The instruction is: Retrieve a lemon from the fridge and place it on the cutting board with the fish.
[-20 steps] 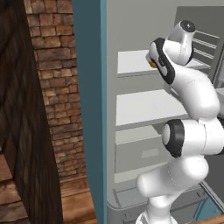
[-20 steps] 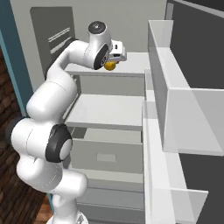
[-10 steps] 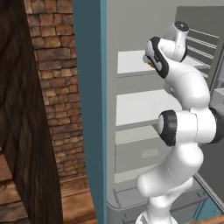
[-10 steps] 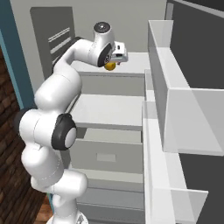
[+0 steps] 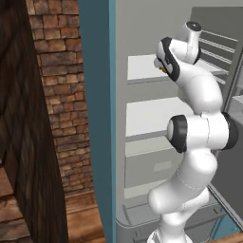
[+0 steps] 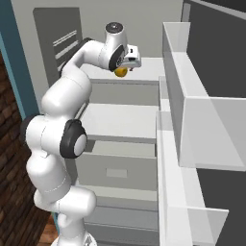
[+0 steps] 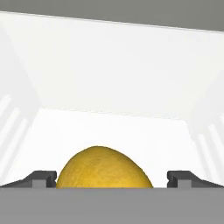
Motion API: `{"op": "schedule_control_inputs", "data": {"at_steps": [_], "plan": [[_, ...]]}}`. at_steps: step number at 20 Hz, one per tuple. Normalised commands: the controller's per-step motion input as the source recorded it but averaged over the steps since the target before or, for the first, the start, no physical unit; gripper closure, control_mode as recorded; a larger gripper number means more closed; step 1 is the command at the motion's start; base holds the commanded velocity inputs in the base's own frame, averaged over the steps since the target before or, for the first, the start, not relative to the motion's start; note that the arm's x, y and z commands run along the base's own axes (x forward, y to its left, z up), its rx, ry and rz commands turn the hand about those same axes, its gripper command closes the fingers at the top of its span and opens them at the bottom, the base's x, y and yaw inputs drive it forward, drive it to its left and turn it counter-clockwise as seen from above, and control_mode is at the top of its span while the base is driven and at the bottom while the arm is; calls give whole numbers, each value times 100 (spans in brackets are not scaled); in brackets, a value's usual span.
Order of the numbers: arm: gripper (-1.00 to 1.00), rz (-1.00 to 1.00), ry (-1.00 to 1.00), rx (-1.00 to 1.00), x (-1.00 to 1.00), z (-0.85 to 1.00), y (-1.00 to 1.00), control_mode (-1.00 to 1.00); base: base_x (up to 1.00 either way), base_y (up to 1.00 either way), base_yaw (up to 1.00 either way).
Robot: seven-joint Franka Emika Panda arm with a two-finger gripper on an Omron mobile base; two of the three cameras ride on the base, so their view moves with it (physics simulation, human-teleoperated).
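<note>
- Fridge [image 6: 120, 120]: open, its white interior facing the robot. The door stands swung aside at the right of the right base view, its tall white bins edge-on, which leaves the shelves free to reach.
- Brick wall [image 5: 61, 95]: beside the fridge's teal side trim [image 5: 97, 118] in the left base view; it plays no part in the step.
- Arm [image 6: 62, 139]: rises from the base and bends forward at the top so that the hand enters the fridge at the level of the upper shelf. This posture suits a level reach along the shelf rather than a descent from above.
- Upper shelf [image 6: 149, 72]: a flat white surface that carries the fruit; a second shelf and a drawer lie below it.
- Gripper [image 7: 112, 178]: jaws spread wide, one dark fingertip [image 7: 41, 178] to each side of the fruit, with a clear gap only between the right tip and the fruit. Nothing is pinched. The wide spread appears meant to let the fingers straddle the fruit before closing.
- Lemon [image 7: 105, 168]: yellow-orange, resting on the upper shelf and between the fingertips but nearer the left one in the hand view; in the right base view it shows just under the hand [image 6: 121, 71]. By judgement, the task is at the grasp stage: retrieval is not yet done, and the cutting board and fish lie elsewhere.
</note>
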Motion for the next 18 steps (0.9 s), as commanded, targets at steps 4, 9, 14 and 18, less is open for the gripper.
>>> {"op": "schedule_control_inputs", "data": {"at_steps": [4,9,14,18], "plan": [[100,1,7,0,2,-15,0,-100,0,0,0],[100,0,4,0,0,-9,0,-100,0,0,0],[100,-7,-9,2,-21,0,0,-100,0,0,0],[100,-36,-2,7,-23,0,0,-100,0,0,0]]}}
